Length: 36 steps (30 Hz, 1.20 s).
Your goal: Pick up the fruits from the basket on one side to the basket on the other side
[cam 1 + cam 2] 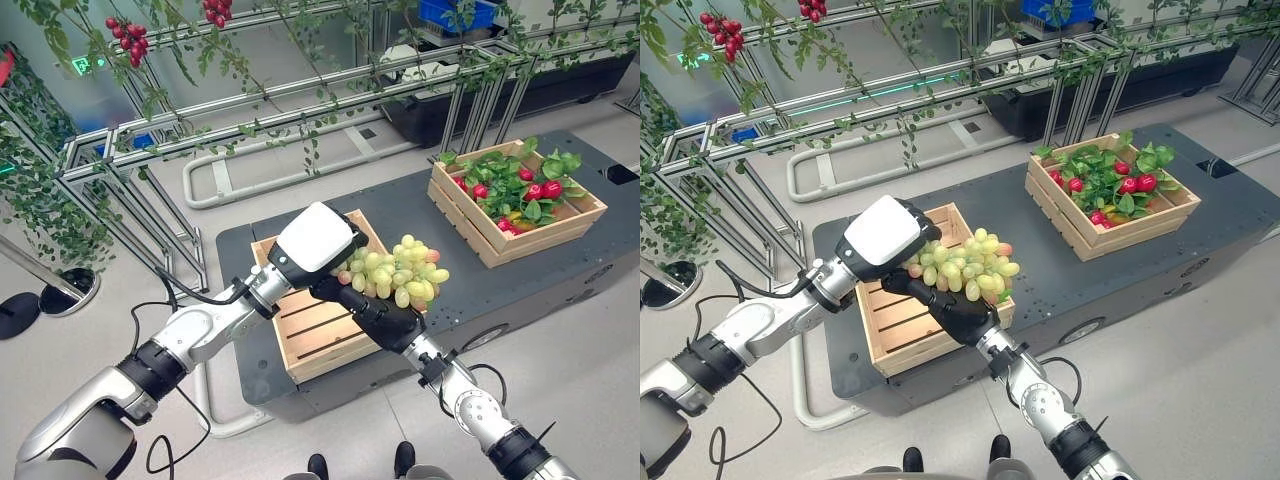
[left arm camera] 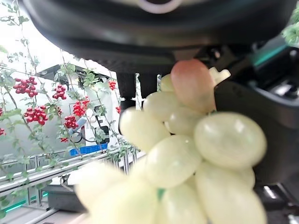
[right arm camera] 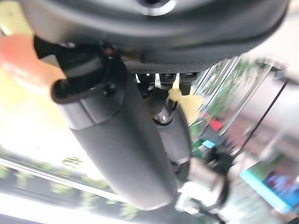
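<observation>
Your two hands met above the near wooden crate [image 1: 315,335], at the left end of the dark bench [image 1: 400,215], with open bench between it and the far crate [image 1: 515,205] of red fruit and leaves. Your right hand [image 1: 385,318], palm up, had its fingers open under the one bunch of green grapes [image 1: 398,270]; your left hand [image 1: 312,245] pressed against the bunch, its fingers hidden.
</observation>
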### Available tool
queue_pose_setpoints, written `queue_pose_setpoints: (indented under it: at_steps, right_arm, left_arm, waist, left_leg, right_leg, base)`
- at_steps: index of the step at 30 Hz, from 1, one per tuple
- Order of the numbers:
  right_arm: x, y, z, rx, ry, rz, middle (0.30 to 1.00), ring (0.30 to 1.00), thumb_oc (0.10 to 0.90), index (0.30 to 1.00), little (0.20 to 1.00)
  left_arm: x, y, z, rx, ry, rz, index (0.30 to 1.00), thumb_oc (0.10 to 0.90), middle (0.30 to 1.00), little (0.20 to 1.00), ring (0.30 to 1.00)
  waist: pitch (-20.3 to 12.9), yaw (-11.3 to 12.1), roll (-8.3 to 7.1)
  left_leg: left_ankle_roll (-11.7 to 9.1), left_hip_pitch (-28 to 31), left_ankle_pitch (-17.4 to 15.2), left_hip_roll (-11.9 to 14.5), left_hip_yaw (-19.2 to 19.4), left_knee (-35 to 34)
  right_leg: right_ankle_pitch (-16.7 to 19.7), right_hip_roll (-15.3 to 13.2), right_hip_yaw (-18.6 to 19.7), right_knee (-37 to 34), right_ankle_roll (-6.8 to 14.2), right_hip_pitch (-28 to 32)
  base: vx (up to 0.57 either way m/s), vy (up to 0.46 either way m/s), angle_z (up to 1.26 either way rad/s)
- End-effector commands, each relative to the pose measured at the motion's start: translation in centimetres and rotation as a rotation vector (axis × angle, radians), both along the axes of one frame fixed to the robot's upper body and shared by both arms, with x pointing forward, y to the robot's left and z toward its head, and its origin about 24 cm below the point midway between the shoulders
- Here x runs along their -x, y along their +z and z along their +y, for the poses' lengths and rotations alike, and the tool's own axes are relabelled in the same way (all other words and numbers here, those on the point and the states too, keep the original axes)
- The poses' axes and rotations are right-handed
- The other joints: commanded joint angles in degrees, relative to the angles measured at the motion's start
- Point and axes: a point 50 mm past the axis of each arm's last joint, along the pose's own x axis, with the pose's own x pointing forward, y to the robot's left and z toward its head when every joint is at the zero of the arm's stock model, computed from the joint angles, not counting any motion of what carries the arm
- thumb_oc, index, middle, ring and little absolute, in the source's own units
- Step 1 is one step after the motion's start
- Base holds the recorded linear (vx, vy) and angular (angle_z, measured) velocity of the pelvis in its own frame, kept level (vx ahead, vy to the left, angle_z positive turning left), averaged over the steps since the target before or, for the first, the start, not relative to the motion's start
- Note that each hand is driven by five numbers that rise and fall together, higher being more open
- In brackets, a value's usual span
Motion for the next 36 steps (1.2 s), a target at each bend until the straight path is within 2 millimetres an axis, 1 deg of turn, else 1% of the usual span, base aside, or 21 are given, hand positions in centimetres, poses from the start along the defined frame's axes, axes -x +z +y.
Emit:
queue_pose_setpoints:
  at_steps: [1,2,4,5,7,10,12,15,16,19,20,23,25,26,27,28,31,32,33,35,36]
  right_arm:
    - [-1.0,3.5,-0.6,0.059,-0.023,-0.186,0.900,0.900,0.800,0.900,0.900]
    - [-1.0,3.2,-1.7,0.077,-0.057,-0.161,0.900,0.900,0.800,0.900,0.900]
    - [-1.2,3.2,-3.0,0.051,-0.108,-0.154,0.900,0.900,0.800,0.900,0.900]
    - [-1.3,3.6,-3.3,0.009,-0.140,-0.161,0.900,0.900,0.800,0.900,0.900]
    - [-1.5,4.2,-3.2,-0.068,-0.172,-0.177,0.900,0.900,0.800,0.900,0.900]
    - [-1.5,5.0,-2.5,-0.195,-0.218,-0.219,0.900,0.900,0.800,0.900,0.900]
    - [-1.4,5.6,-1.6,-0.277,-0.213,-0.236,0.900,0.900,0.800,0.900,0.900]
    - [-1.4,6.2,-0.9,-0.340,-0.187,-0.251,0.900,0.900,0.800,0.900,0.900]
    - [-1.3,6.6,-0.3,-0.383,-0.163,-0.253,0.900,0.900,0.800,0.900,0.900]
    - [-1.3,7.1,0.5,-0.420,-0.133,-0.261,0.900,0.900,0.800,0.900,0.900]
    - [-1.3,7.4,1.2,-0.432,-0.109,-0.265,0.900,0.900,0.800,0.900,0.900]
    - [-1.4,7.8,1.9,-0.329,-0.099,-0.300,0.900,0.900,0.800,0.900,0.900]
    - [-1.7,7.6,1.8,-0.170,-0.107,-0.321,0.900,0.900,0.800,0.900,0.900]
    - [-1.7,7.6,1.7,-0.162,-0.105,-0.323,0.900,0.900,0.800,0.900,0.900]
    - [-1.9,7.7,1.1,-0.041,-0.107,-0.348,0.900,0.900,0.800,0.900,0.900]
    - [-2.0,7.7,0.8,0.009,-0.101,-0.361,0.900,0.900,0.800,0.900,0.900]
    - [-2.5,8.3,-1.0,0.255,-0.067,-0.444,0.900,0.900,0.800,0.900,0.900]
    - [-2.8,8.7,-1.7,0.383,-0.064,-0.490,0.900,0.900,0.800,0.900,0.900]
    - [-3.1,9.0,-2.3,0.446,-0.070,-0.513,0.900,0.900,0.800,0.900,0.900]
    - [-3.9,10.1,-4.0,0.663,-0.106,-0.588,0.900,0.900,0.800,0.900,0.900]
    - [-4.2,10.7,-4.7,0.731,-0.116,-0.611,0.900,0.900,0.800,0.900,0.900]
  left_arm:
    - [-2.4,5.2,4.9,0.024,0.209,-0.228,0.300,0.400,0.300,0.300,0.300]
    - [-2.3,5.7,5.2,0.018,0.211,-0.248,0.300,0.400,0.300,0.300,0.300]
    - [-2.2,6.5,5.3,0.009,0.210,-0.274,0.300,0.400,0.300,0.300,0.300]
    - [-2.2,6.7,5.2,0.005,0.206,-0.283,0.300,0.400,0.300,0.300,0.300]
    - [-2.1,6.8,5.0,0.007,0.199,-0.289,0.300,0.400,0.300,0.300,0.300]
    - [-2.0,6.3,4.3,0.020,0.174,-0.278,0.300,0.400,0.300,0.300,0.300]
    - [-2.0,5.6,3.6,0.025,0.161,-0.255,0.300,0.400,0.300,0.300,0.300]
    - [-1.9,5.0,3.2,0.044,0.148,-0.226,0.300,0.400,0.300,0.300,0.300]
    - [-1.9,4.6,2.7,0.061,0.134,-0.210,0.300,0.400,0.300,0.300,0.300]
    - [-1.9,4.2,2.0,0.079,0.109,-0.197,0.300,0.400,0.300,0.300,0.300]
    - [-1.9,4.2,1.3,0.084,0.088,-0.195,0.300,0.400,0.300,0.300,0.300]
    - [-1.9,4.3,0.6,0.079,0.060,-0.205,0.300,0.400,0.300,0.300,0.300]
    - [-2.0,4.7,0.3,0.043,0.049,-0.222,0.300,0.400,0.300,0.300,0.300]
    - [-2.0,4.7,0.3,0.041,0.050,-0.223,0.300,0.400,0.300,0.300,0.300]
    - [-2.0,5.1,0.5,-0.006,0.045,-0.235,0.300,0.400,0.300,0.300,0.300]
    - [-1.9,5.3,0.5,-0.030,0.041,-0.243,0.300,0.400,0.300,0.300,0.300]
    - [-1.9,6.1,1.1,-0.130,0.028,-0.267,0.300,0.400,0.300,0.300,0.300]
    - [-2.0,6.6,1.3,-0.162,0.023,-0.277,0.300,0.400,0.300,0.300,0.300]
    - [-2.0,6.8,1.4,-0.175,0.023,-0.281,0.300,0.400,0.300,0.300,0.300]
    - [-2.1,7.7,1.7,-0.224,0.023,-0.297,0.300,0.400,0.300,0.300,0.300]
    - [-2.1,8.0,1.7,-0.243,0.023,-0.302,0.300,0.400,0.300,0.300,0.300]
  waist:
    - [-4.9,-0.9,-2.52]
    - [-5.0,-1.1,-2.68]
    - [-4.8,-1.4,-2.83]
    - [-4.8,-1.5,-2.85]
    - [-4.7,-1.7,-2.72]
    - [-4.6,-1.7,-2.33]
    - [-4.6,-1.7,-2.07]
    - [-4.6,-1.6,-1.98]
    - [-4.6,-1.5,-1.99]
    - [-4.6,-1.2,-2.10]
    - [-4.7,-1.0,-2.27]
    - [-4.9,-0.7,-2.63]
    - [-4.9,-0.7,-2.90]
    - [-4.9,-0.7,-2.92]
    - [-5.0,-0.7,-3.11]
    - [-5.0,-0.8,-3.18]
    - [-5.0,-1.1,-3.54]
    - [-5.0,-1.2,-3.69]
    - [-5.0,-1.2,-3.77]
    - [-5.0,-1.5,-4.00]
    - [-5.0,-1.6,-4.09]
  left_leg:
    - [-0.2,0.9,-6.6,-0.7,-0.4,0.1]
    - [-0.2,1.0,-6.6,-0.7,-0.2,0.1]
    - [-0.2,1.1,-6.7,-0.6,0.0,0.1]
    - [-0.2,1.1,-6.6,-0.6,0.0,0.1]
    - [-0.2,1.1,-6.7,-0.6,0.0,0.1]
    - [0.0,1.3,-6.9,-0.7,-0.3,0.1]
    - [0.1,1.4,-7.0,-0.8,-0.4,0.1]
    - [0.2,1.5,-7.1,-0.8,-0.6,0.1]
    - [0.2,1.6,-7.2,-0.9,-0.7,0.1]
    - [0.3,1.7,-7.2,-1.0,-1.1,0.1]
    - [0.3,1.6,-7.3,-1.0,-1.3,0.1]
    - [0.3,1.5,-7.3,-1.0,-1.6,0.1]
    - [0.2,1.5,-7.2,-0.9,-1.5,0.1]
    - [0.2,1.5,-7.2,-0.9,-1.5,0.1]
    - [0.2,1.4,-7.2,-0.9,-1.3,0.1]
    - [0.2,1.4,-7.2,-0.8,-1.3,0.1]
    - [0.0,1.3,-7.1,-0.8,-1.1,0.1]
    - [0.0,1.3,-7.1,-0.8,-1.0,0.1]
    - [0.0,1.3,-7.1,-0.8,-0.9,0.1]
    - [0.0,1.5,-7.0,-0.8,-0.8,0.1]
    - [-0.1,1.6,-7.0,-0.7,-0.6,0.1]
  right_leg:
    - [-6.7,-3.4,0.3,0.1,3.1,5.0]
    - [-6.6,-3.4,0.4,0.1,3.2,5.0]
    - [-6.5,-3.4,0.5,0.1,3.3,5.0]
    - [-6.4,-3.4,0.6,0.1,3.3,5.0]
    - [-6.4,-3.4,0.7,0.1,3.3,4.9]
    - [-6.5,-3.4,0.9,0.1,3.2,5.0]
    - [-6.6,-3.3,1.2,0.1,3.2,5.0]
    - [-6.8,-3.3,1.4,0.1,3.2,5.3]
    - [-6.9,-3.3,1.5,0.1,3.1,5.4]
    - [-7.0,-3.3,1.4,0.1,3.1,5.6]
    - [-7.0,-3.3,1.3,0.1,3.1,5.7]
    - [-7.1,-3.3,1.2,0.1,3.1,5.7]
    - [-7.0,-3.3,1.0,0.1,3.1,5.6]
    - [-7.0,-3.3,1.0,0.1,3.1,5.6]
    - [-6.9,-3.3,0.9,0.1,3.2,5.5]
    - [-6.9,-3.4,0.9,0.1,3.2,5.4]
    - [-6.7,-3.4,0.8,0.1,3.4,5.4]
    - [-6.6,-3.4,0.7,0.1,3.4,5.4]
    - [-6.5,-3.5,0.7,0.1,3.4,5.4]
    - [-6.3,-3.5,0.8,0.1,3.5,5.5]
    - [-6.2,-3.5,0.8,0.1,3.5,5.6]
  base:
    - [-0.01,-0.005,-0.10]
    - [0.00,-0.009,-0.10]
    - [-0.01,-0.018,-0.08]
    - [-0.01,-0.018,-0.03]
    - [0.00,-0.003,-0.02]
    - [0.00,0.002,-0.04]
    - [0.00,0.000,0.00]
    - [0.00,0.000,0.00]
    - [0.00,0.000,0.00]
    - [0.00,0.000,0.00]
    - [0.00,0.000,0.00]
    - [0.00,0.000,0.00]
    - [0.00,0.000,0.00]
    - [0.00,0.000,0.00]
    - [0.00,0.000,0.00]
    - [0.00,0.000,0.00]
    - [0.00,0.000,0.00]
    - [0.00,0.000,0.00]
    - [0.00,0.000,0.00]
    - [0.00,0.000,0.00]
    - [0.00,0.000,0.00]
